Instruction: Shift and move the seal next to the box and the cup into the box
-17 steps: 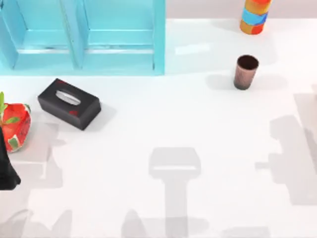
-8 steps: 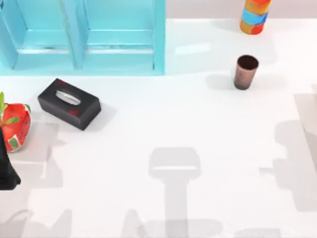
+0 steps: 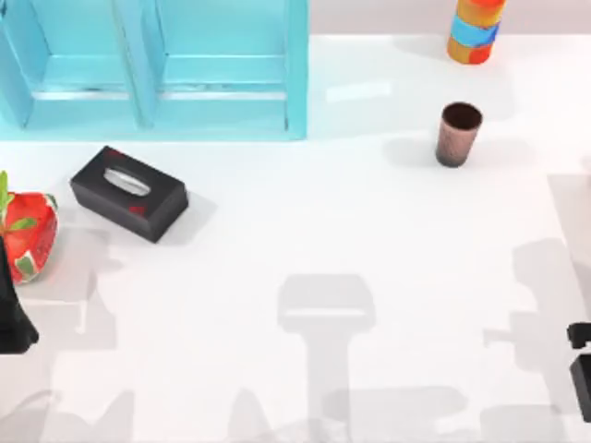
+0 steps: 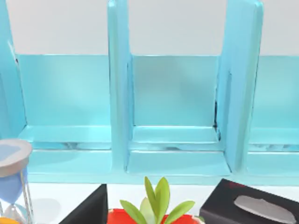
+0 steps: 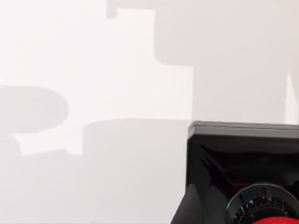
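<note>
The cup, a small dark brown tumbler, stands upright on the white table at the back right. The blue box with open compartments sits at the back left and faces the left wrist view as the box. In the right wrist view the seal is close below the camera, its red knob above its black block. A dark part of my right arm reaches in at the table's right edge. My left arm is parked at the left edge.
A black tissue box lies in front of the blue box. A red pot with a green plant stands at the far left beside the left arm. An orange-and-blue striped cylinder stands behind the cup. An hourglass is near the pot.
A dark part of my right arm has come into the top view at the right edge, and its shadows have shifted toward the front of the table. Nothing else has moved.
</note>
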You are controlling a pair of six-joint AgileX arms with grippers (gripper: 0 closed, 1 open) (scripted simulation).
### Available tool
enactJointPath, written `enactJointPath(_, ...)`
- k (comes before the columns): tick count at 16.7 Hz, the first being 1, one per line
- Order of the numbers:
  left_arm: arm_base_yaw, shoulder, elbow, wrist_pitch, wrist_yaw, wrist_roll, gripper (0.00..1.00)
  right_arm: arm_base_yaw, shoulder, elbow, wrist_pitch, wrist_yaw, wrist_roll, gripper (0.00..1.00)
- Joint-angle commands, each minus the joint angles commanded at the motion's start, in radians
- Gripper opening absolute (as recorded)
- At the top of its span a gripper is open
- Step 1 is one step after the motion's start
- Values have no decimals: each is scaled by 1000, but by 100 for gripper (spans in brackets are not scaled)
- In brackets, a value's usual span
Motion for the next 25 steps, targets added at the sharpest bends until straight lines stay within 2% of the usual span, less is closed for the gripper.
enactJointPath(3, 0, 0, 0, 0, 0, 0, 100, 0, 0, 0, 0, 0, 0, 0)
enactJointPath(16, 0, 0, 0, 0, 0, 0, 100, 0, 0, 0, 0, 0, 0, 98)
enactJointPath(25, 0, 0, 0, 0, 0, 0, 100, 0, 0, 0, 0, 0, 0, 100)
